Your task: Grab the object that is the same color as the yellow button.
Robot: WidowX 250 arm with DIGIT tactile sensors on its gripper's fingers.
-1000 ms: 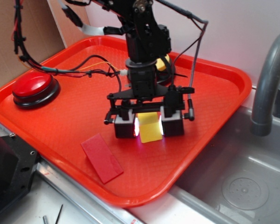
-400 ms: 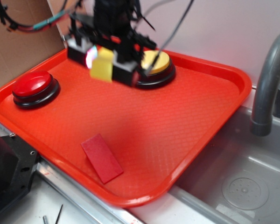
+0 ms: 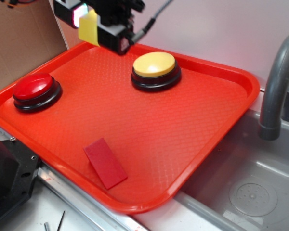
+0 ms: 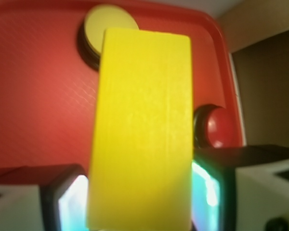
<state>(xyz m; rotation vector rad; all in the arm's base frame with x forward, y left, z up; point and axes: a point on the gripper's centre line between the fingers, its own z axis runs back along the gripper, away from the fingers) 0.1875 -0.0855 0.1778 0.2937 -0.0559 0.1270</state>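
Observation:
My gripper (image 3: 89,24) is shut on the yellow object (image 3: 88,27), a plain matte block, and holds it high above the tray's far left corner. In the wrist view the yellow object (image 4: 142,130) fills the middle between my two glowing pads (image 4: 209,192), and my gripper (image 4: 140,202) clamps it from both sides. The yellow button (image 3: 154,64), a pale yellow dome on a black base, sits on the far part of the red tray (image 3: 149,144). It shows again in the wrist view as the yellow button (image 4: 106,19) above the block.
A red-domed button (image 3: 34,87) sits at the tray's left; it is the red button (image 4: 221,130) in the wrist view. A flat red block (image 3: 105,162) lies near the front edge. A grey sink (image 3: 245,192) and faucet (image 3: 274,82) are to the right, cardboard (image 3: 19,43) at the back left.
My gripper has lifted the yellow object off the tray's middle and carried it up and to the back left. The yellow button, hidden behind the arm before, now shows fully.

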